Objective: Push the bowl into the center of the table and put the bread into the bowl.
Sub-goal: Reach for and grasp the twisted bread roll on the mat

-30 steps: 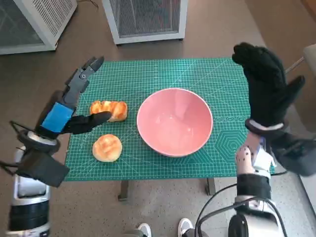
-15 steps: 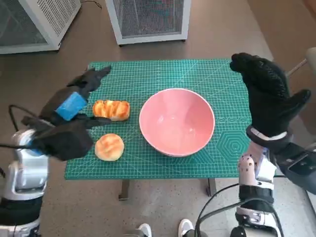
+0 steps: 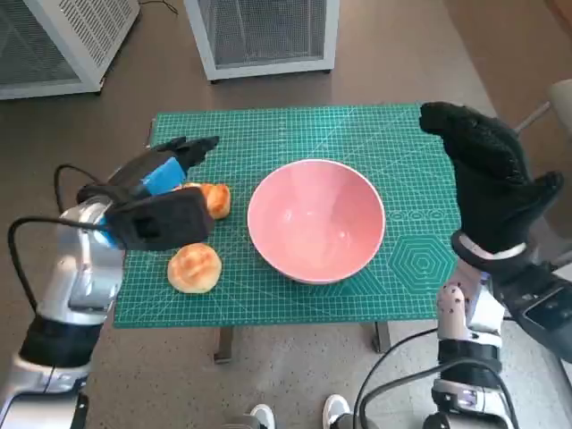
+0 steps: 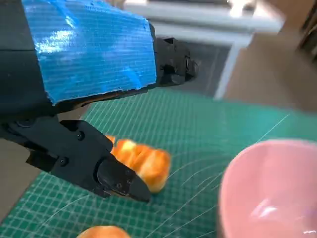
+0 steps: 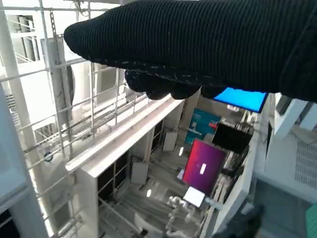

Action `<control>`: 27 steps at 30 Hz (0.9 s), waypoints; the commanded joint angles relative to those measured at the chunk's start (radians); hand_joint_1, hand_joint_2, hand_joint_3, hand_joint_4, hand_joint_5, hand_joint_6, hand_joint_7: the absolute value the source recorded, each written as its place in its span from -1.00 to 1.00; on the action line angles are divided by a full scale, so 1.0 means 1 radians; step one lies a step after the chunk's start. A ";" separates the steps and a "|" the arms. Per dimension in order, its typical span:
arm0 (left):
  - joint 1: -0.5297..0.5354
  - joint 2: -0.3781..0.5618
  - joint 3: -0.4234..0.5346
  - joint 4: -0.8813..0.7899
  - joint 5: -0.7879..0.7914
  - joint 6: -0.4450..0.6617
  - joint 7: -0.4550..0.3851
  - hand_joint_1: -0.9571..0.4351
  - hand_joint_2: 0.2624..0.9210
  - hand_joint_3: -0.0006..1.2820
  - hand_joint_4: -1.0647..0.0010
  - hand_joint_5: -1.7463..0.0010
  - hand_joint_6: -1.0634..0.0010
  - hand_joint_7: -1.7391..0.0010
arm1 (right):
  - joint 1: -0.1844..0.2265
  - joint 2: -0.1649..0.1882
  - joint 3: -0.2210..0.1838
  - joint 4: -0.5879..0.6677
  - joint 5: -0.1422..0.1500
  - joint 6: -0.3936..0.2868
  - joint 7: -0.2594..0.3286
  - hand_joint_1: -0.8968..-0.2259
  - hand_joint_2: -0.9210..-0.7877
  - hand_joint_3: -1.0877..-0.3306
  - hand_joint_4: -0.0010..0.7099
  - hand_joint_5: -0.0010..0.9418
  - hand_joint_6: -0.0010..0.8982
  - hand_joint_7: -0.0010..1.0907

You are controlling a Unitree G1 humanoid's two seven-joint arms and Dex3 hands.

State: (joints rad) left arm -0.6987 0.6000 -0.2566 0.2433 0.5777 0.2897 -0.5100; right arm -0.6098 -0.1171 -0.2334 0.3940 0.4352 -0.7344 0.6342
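The pink bowl stands near the middle of the green cutting mat; its rim shows in the left wrist view. A long golden bread lies left of the bowl, partly hidden by my left hand. That hand hovers over it, fingers apart, holding nothing. A round bun lies nearer the front edge. My right hand, gloved, is raised open above the mat's right edge, clear of the bowl.
Two white wire-fronted cabinets stand on the floor beyond the table. A person's shoes show below the front edge. The right wrist view looks up at shelving and a screen.
My left hand has swung in over the mat, turned over and come down above the long bread. The right hand has barely shifted. Bowl and breads have stayed put.
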 commanded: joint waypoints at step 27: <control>-0.355 -0.191 -0.233 0.935 0.103 -0.166 0.212 0.24 0.48 -0.98 0.54 0.96 0.36 0.94 | 0.040 -0.014 0.018 -0.013 -0.011 0.024 -0.023 0.52 -1.00 0.59 0.19 -1.00 -0.69 0.07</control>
State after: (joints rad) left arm -1.0210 0.4190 -0.4768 1.1318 0.6666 0.1384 -0.3185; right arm -0.5973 -0.1208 -0.2175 0.3840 0.4285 -0.7234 0.6195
